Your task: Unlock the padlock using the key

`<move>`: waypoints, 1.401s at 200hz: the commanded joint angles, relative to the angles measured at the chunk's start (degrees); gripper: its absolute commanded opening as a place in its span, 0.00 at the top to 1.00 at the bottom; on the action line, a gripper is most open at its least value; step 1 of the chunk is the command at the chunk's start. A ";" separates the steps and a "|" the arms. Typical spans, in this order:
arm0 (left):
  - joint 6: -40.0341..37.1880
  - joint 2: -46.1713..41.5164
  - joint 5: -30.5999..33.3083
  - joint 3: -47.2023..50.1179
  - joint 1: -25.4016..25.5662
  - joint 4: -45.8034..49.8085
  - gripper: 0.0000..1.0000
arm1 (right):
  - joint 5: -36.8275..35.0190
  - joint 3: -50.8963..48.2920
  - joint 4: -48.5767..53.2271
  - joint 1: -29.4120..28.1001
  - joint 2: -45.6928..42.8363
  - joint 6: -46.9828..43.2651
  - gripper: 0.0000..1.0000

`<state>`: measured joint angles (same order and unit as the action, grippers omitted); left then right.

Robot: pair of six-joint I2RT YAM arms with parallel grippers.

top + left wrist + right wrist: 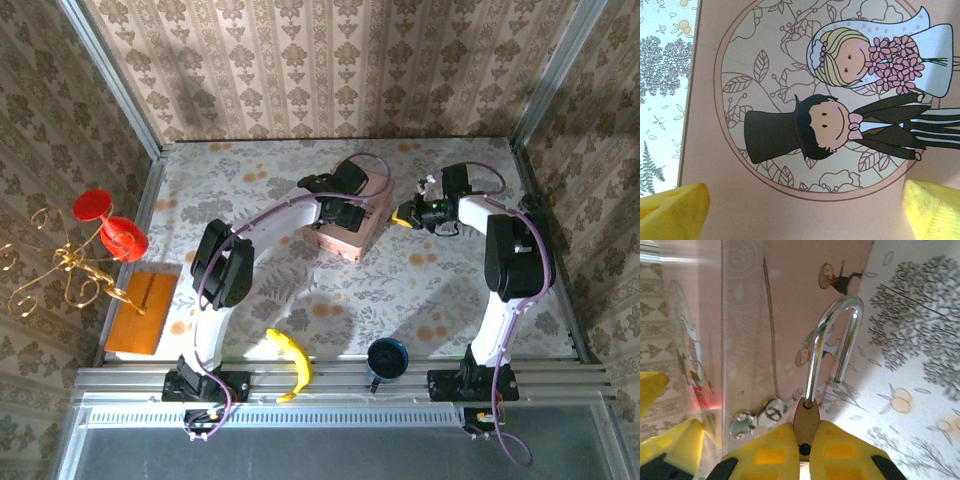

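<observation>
Right wrist view: right pincer (807,442) clamped on the brass padlock (807,415) body, between its fingertips. Shackle (840,310) rises ahead, one leg apparently free. Beyond, pink box (785,300) wall. Left pincer (805,210) spread wide above box lid.

You've got the right claw (806,442) pinched tight on the brass padlock (806,420), one yellow pad (840,450) on each side. The silver shackle (840,325) has one leg in the body and the other end free. Behind it is the pink box (790,300), with a small metal latch (757,417) just left of the padlock. The floral counter (920,405) is on the right.
</observation>
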<state>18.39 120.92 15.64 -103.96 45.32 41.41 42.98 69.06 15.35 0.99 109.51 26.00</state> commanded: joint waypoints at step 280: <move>5.98 -37.68 4.07 34.52 -10.90 -8.10 0.00 | -34.51 10.59 31.81 -8.35 -1.18 -11.41 0.62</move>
<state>20.08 88.16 17.72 -75.33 36.29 35.42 9.56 78.56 44.21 -6.57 111.83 14.72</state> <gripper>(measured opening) 0.998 0.371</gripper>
